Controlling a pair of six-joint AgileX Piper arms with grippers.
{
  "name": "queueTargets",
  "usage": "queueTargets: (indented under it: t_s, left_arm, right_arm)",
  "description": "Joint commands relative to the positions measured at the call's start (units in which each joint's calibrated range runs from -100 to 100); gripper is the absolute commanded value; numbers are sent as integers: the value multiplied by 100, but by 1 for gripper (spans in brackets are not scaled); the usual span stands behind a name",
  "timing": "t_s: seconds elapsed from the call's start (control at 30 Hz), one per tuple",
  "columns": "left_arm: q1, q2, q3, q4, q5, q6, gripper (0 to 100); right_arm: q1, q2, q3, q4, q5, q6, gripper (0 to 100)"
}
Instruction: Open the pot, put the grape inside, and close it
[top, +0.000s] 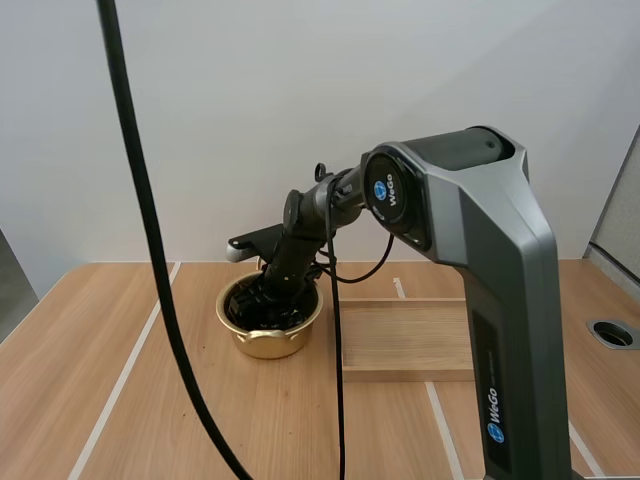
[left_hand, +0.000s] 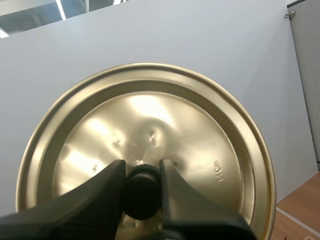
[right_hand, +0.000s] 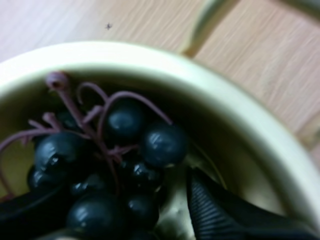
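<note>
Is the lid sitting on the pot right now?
No, the left pincer grips the lid by its black knob, and behind the lid is a plain white wall, not the pot.

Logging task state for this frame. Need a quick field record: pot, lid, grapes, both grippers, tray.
pot: gold, open, on the table, beside the wooden tray
lid: off the pot, held up by its black knob
grapes: dark bunch, inside the pot
left gripper: shut on the knob
right gripper: down in the pot, fingers apart on either side of the grapes
task left: lid back on the pot
</note>
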Motion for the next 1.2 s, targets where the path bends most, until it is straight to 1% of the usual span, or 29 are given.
queueTargets:
  t_s: [0.0, 0.2, 0.57, 0.87, 1.07, 1.17]
  left_arm:
    - [8, -31, -44, 9, -64, 0, 0]
    - [8, -31, -44, 20, -65, 0, 0]
    - [8, -31, -44, 20, -65, 0, 0]
    - [8, -31, -44, 20, -65, 0, 0]
    - [8, -31, -44, 80, -159, 0, 0]
    - [8, -31, -44, 105, -254, 0, 0]
  right_arm:
    - [-42, 98, 54, -361, 43, -56, 100]
    - [-42, -55, 54, -374, 77, -56, 100]
    - [-42, -931, 42, -402, 197, -56, 100]
    - [-42, -1461, 42, -354, 366, -37, 100]
    - [-42, -2052, 42, -475, 481, -25, 100]
    - [-42, -2428, 42, -592, 481, 101, 100]
